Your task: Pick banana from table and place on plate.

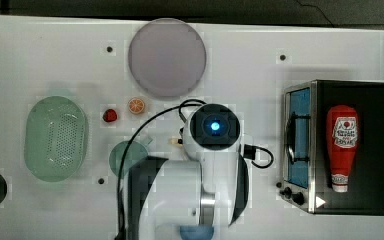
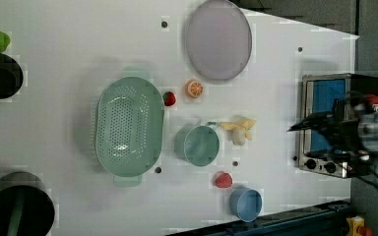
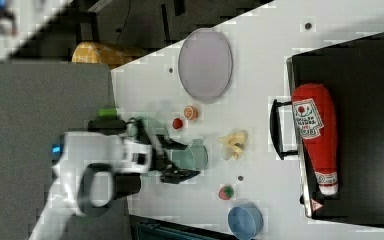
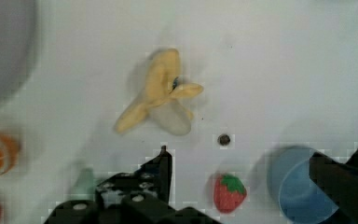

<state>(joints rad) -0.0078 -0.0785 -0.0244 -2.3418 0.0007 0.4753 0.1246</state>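
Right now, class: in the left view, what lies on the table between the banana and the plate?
Bare table. In the left view nothing lies between the banana and the plate; the orange slice sits off to the side.

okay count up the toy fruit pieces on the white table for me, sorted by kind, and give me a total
Banana: 1
Orange slice: 1
Strawberries: 2, one beside the green basket, one near the blue cup
Total: 4 fruit pieces

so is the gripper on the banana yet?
Apart. In the wrist view, bare table separates the open gripper from the banana.
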